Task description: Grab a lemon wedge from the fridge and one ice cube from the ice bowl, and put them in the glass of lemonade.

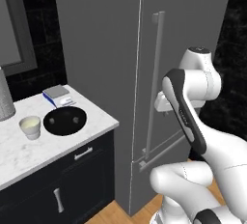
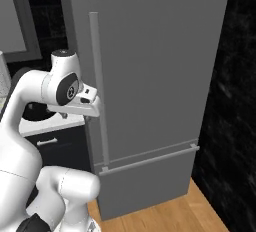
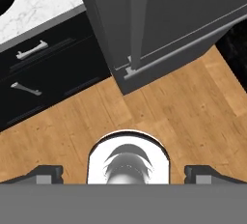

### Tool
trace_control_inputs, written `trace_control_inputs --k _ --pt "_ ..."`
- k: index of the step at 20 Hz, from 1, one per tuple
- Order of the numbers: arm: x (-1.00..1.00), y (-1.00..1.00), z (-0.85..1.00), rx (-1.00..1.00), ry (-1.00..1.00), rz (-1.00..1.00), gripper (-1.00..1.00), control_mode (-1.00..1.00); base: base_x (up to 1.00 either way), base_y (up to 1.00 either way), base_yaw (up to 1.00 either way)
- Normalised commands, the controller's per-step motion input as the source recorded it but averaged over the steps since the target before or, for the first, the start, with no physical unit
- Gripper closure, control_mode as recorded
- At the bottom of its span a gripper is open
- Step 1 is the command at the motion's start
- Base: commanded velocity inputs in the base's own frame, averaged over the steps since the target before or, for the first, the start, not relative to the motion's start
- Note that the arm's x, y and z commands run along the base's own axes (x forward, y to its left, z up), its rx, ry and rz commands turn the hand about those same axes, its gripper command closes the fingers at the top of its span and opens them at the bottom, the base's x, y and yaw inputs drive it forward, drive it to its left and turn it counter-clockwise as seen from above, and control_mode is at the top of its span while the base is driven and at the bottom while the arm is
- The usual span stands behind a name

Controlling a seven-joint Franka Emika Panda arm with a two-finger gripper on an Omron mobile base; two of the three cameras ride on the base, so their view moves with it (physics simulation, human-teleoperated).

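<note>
Pincer (image 3: pixel 123 172) spread apart; ice bowl (image 1: pixel 64 120) holds 2 cubes beside lemonade glass (image 1: pixel 30 127).

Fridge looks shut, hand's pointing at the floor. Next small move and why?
Probably tilt the gripper up and bring it to the bar handle. The fridge door is closed, so the lemon wedge inside is out of reach; the fingers are spread apart, holding nothing, and face the wood floor.
</note>
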Motion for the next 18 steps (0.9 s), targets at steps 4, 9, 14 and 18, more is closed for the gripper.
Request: trace_control_inputs --k 4,9,14,18 --pt "0.00 0.00 0.00 0.00 0.00 0.00 -1.00 1.00 0.03 -0.02 -0.11" --pt "0.00 0.00 0.00 0.00 0.00 0.00 -1.00 1.00 0.00 -0.02 -0.12" --pt "0.00 0.00 0.00 0.00 0.00 0.00 -1.00 1.00 -0.22 -0.02 -0.01" --pt "-0.18 0.03 0.27 -0.01 -0.33 0.03 -1.00 -1.00 0.00 0.00 0.00"
